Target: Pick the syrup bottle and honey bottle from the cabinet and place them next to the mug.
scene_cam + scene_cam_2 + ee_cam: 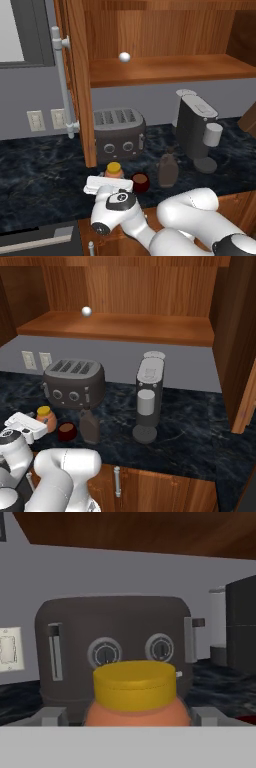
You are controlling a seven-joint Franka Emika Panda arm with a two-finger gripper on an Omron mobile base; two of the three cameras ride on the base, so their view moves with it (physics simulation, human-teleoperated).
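— Bottles, counted?

— Two. One honey bottle point(114, 170), orange-brown under a yellow cap; one syrup bottle point(168, 171), dark and jug-shaped. Both upright on the dark marbled counter point(40, 185), in front of the toaster point(119, 134).

— Mugs?

— One mug point(140, 182), dark red, between the two bottles. Honey bottle just beside it on the left base view's left, syrup bottle near it on the other side. Touching or apart: hard to tell.

— And the pincer?

— One gripper point(129, 716), low at the counter's front edge, jaws spread, one finger on each side of the honey bottle. In the hand view, a sliver of gap at one finger; at the other, contact or not, cannot tell. Gripping nothing.

— In the cabinet point(165, 70)?

— One small white ball point(124, 57) on the plank shelf. One long silver bar handle point(62, 82) on the open door.

— Appliances?

— One toaster: four slots, two dials, two side levers. One grey coffee machine point(197, 127), well to the right of the syrup bottle. Two wall outlets point(36, 120) side by side, left of the door.

— Any writing, any brand?

— Faint ticks around the toaster dials, too blurred to read.
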